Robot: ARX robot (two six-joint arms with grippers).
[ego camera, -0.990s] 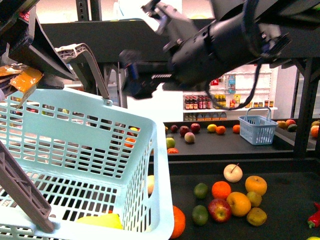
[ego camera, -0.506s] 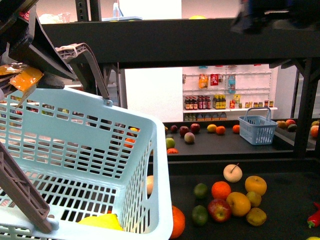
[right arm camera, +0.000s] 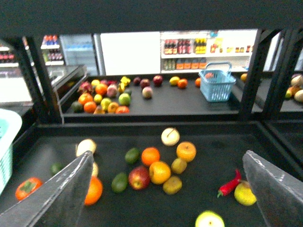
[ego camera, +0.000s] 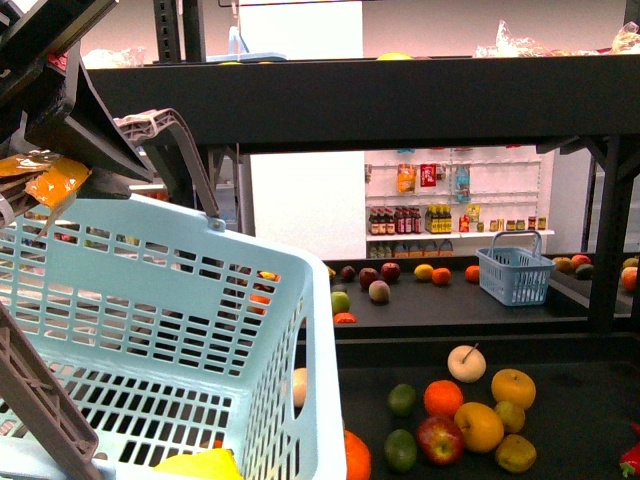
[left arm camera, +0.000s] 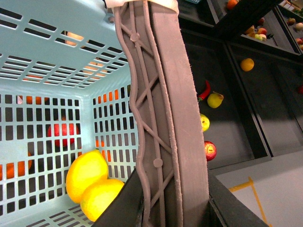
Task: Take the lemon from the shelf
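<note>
We see the lemon [right arm camera: 245,194] on the shelf's [right arm camera: 213,161] lower tray, just beside a red chili [right arm camera: 229,184] and apart from the fruit pile [ego camera: 470,400] at 5 o'clock in our front view. The right pincer [right arm camera: 166,158] is spread wide and empty. At 8 o'clock the left pincer [left arm camera: 173,203] clamps the handle [left arm camera: 161,94] of a pale blue basket [ego camera: 250,260] containing two yellow fruits [left arm camera: 87,172].
</note>
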